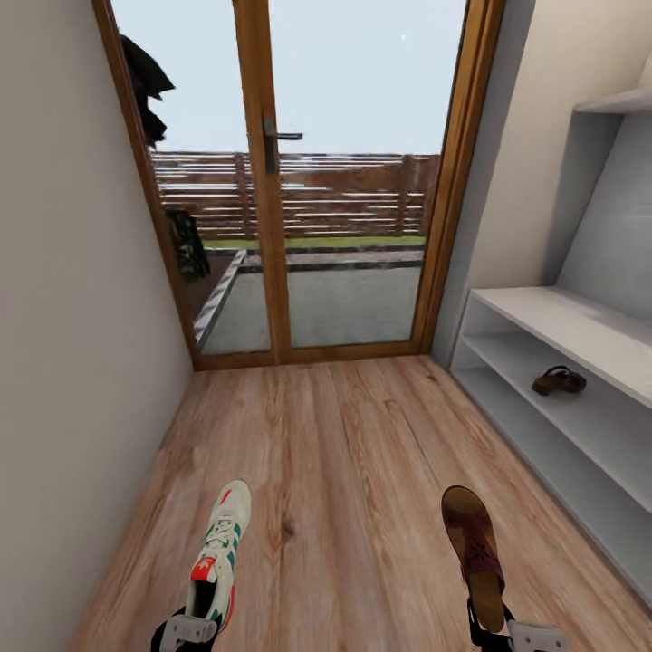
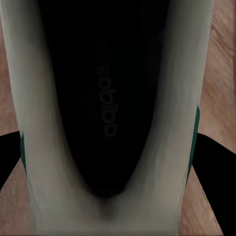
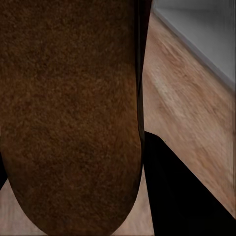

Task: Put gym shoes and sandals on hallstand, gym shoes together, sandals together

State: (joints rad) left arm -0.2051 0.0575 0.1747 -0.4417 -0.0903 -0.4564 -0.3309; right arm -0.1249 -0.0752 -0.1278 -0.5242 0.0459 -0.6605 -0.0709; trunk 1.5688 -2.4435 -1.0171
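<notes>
Left tool clamps a sneaker, right tool a sandal, both above the floor. One sandal sits on the rack; one sneaker unaccounted for.

Brown sandal footbed up close, dark finger beside it, wood floor w/ grey rack edge beyond.

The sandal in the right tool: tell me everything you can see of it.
The sandal is dark brown with a leathery look, a wide strap and a tan footbed. The right tool grips its heel end, holding it above the floor, toe pointing towards the glass door. The right wrist view shows its grainy brown surface close up.
</notes>
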